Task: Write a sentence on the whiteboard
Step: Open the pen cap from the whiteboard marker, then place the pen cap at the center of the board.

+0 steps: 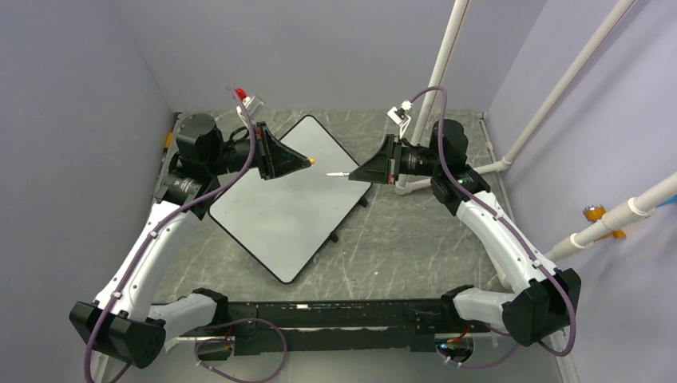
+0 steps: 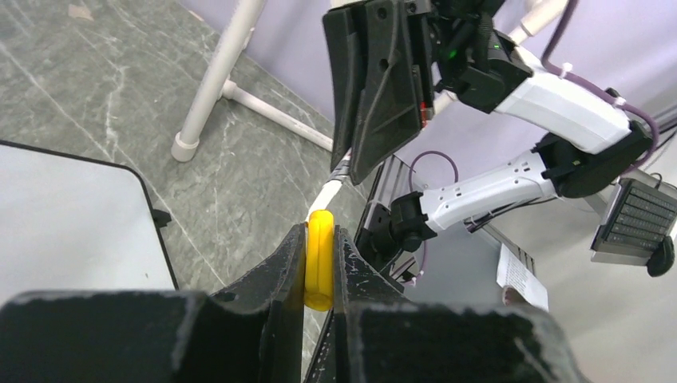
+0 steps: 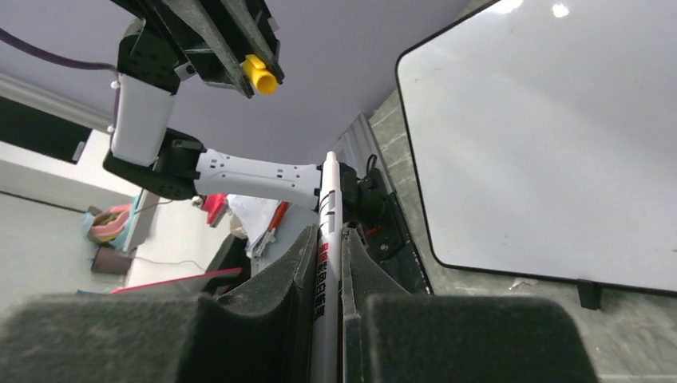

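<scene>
Left gripper (image 1: pixel 302 162) pinches a yellow cap (image 2: pixel 319 259); right gripper (image 1: pixel 357 173) clamps a white marker (image 3: pixel 328 239), tips facing across a small gap. Whiteboard (image 1: pixel 279 207) lies flat beneath both, grey table (image 1: pixel 415 239) showing past its edges.

You are looking into a booth where pale lilac walls (image 1: pixel 72 96) are closing in a grey marbled table (image 1: pixel 415 247) on three sides. White pipes (image 1: pixel 444 56) are rising from the table's far right corner, and another pipe (image 1: pixel 639 206) is reaching in from the right, carrying an orange fitting (image 1: pixel 592 212). Even light is falling, throwing only soft shadows. Beyond the table, the wrist views are showing you a keyboard (image 2: pixel 631 215), a printed sheet (image 2: pixel 520 275) and blurred clutter (image 3: pixel 100 227).
</scene>
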Action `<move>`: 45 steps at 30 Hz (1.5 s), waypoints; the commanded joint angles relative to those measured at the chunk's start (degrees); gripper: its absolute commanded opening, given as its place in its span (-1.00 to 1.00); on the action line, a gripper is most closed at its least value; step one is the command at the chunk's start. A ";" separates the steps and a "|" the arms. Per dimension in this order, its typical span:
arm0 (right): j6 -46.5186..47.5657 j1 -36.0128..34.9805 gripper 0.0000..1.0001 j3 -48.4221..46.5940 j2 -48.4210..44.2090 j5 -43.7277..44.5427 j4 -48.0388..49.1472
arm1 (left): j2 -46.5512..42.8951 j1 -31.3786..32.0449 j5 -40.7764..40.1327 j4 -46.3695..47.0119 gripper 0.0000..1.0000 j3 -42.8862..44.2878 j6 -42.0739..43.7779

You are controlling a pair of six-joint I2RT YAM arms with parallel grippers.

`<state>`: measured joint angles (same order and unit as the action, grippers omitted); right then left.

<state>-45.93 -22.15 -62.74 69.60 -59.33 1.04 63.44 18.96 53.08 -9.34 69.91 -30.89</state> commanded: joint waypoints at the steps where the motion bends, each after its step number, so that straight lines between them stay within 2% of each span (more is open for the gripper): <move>1: 5.87 0.76 -1.00 -4.54 -2.96 4.24 -8.07 | -1.04 1.69 -4.88 -2.38 -1.00 -0.73 3.57; 8: 8.81 2.16 -1.00 -7.92 -3.88 6.79 -15.11 | -0.54 6.89 -10.15 -0.86 -1.00 -6.30 4.90; 12: 14.23 2.34 -1.00 -12.26 -6.58 19.55 -24.67 | 1.28 11.43 -14.82 -1.70 -1.00 -7.84 7.16; 17: 18.64 2.38 -1.00 -14.84 -10.45 36.77 -32.66 | 4.97 16.14 -17.98 2.56 -1.00 -10.42 6.70; 27: 18.58 2.38 -1.00 -13.13 -19.66 56.06 -35.62 | 14.17 27.34 -29.72 15.69 -1.00 -15.67 10.52; 31: 18.98 2.38 -1.00 -12.46 -22.49 59.04 -34.21 | 20.94 30.80 -32.20 20.56 -1.00 -14.72 11.75; 38: 20.07 2.37 -1.00 -12.16 -23.61 58.80 -33.88 | 34.69 35.95 -35.37 23.99 -1.00 -8.20 13.61; 45: 20.31 2.37 -1.00 -11.93 -23.89 57.79 -34.18 | 41.87 37.61 -38.88 29.37 -1.00 -7.18 16.25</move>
<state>-26.89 -19.94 -74.61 45.74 -1.74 -33.89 103.55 55.88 17.37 12.80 61.23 -17.50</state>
